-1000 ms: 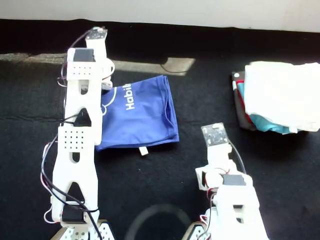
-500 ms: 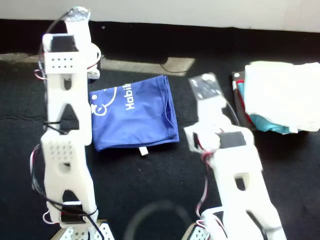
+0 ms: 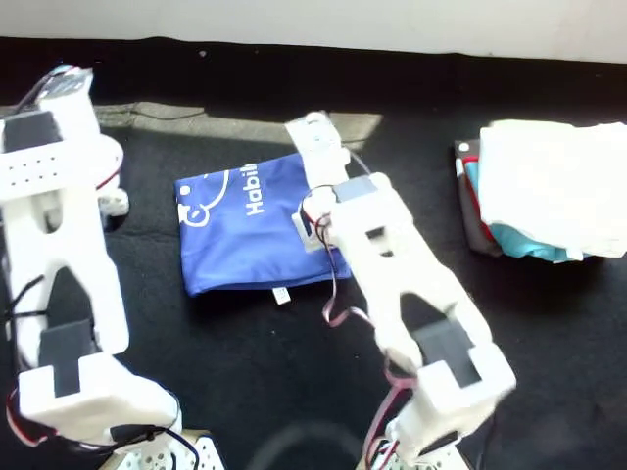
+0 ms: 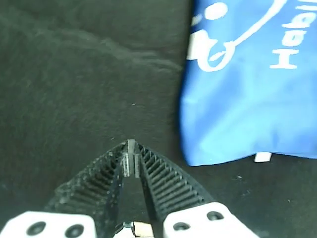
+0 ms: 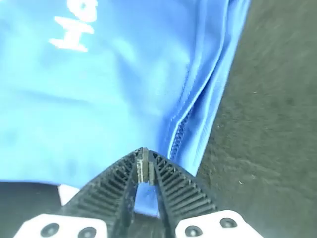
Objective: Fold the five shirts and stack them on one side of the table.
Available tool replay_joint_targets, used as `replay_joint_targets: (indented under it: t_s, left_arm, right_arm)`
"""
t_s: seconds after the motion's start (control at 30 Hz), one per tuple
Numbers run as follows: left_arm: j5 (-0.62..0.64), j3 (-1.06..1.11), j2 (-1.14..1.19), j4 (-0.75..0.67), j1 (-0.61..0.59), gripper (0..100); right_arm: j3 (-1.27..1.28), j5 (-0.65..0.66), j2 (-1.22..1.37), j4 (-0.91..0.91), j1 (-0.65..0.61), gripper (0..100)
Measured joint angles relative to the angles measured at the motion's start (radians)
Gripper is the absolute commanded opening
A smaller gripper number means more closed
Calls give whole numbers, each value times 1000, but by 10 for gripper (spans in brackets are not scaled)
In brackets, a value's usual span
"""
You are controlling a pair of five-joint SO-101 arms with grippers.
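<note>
I see the folded shirt (image 3: 257, 223) mid-desk (image 3: 245, 372), the right gripper (image 5: 143, 166) over its right edge, the shirt stack (image 3: 549, 186) well apart rightward.

We take this for a robotics test bench in a lab or maker's room. A counter (image 3: 245, 382) draped in black cloth meets a plain white wall (image 3: 392, 20) at its far edge. The white plastic left arm (image 3: 59, 245) and right arm (image 3: 402, 284), with exposed wires (image 3: 338, 311), stand at its near edge.
</note>
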Motion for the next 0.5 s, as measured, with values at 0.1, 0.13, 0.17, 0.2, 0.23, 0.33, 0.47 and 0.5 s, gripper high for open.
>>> replay_joint_targets:
  t_s: [0.1,0.13,0.17,0.2,0.23,0.33,0.47,0.5]
  left_arm:
    - [-14,75,-25,-12,-35,11]
    - [-28,89,-29,-14,-43,11]
    - [-38,100,-32,-14,-51,11]
    - [-43,103,-32,-15,-54,11]
    - [-46,103,-32,-17,-55,11]
    - [-49,103,-32,-17,-55,11]
    - [-49,112,-32,-34,-55,11]
    - [-49,112,-32,-35,-55,11]
  right_arm:
    - [-68,-3,112,0,61,9]
    - [-87,-6,129,0,83,9]
    - [-101,-6,132,2,97,9]
    - [-121,-6,132,8,109,9]
    - [-143,-6,132,23,117,9]
    - [-210,-6,132,78,112,9]
    - [-304,-6,132,144,112,99]
    - [-321,-6,132,150,112,156]
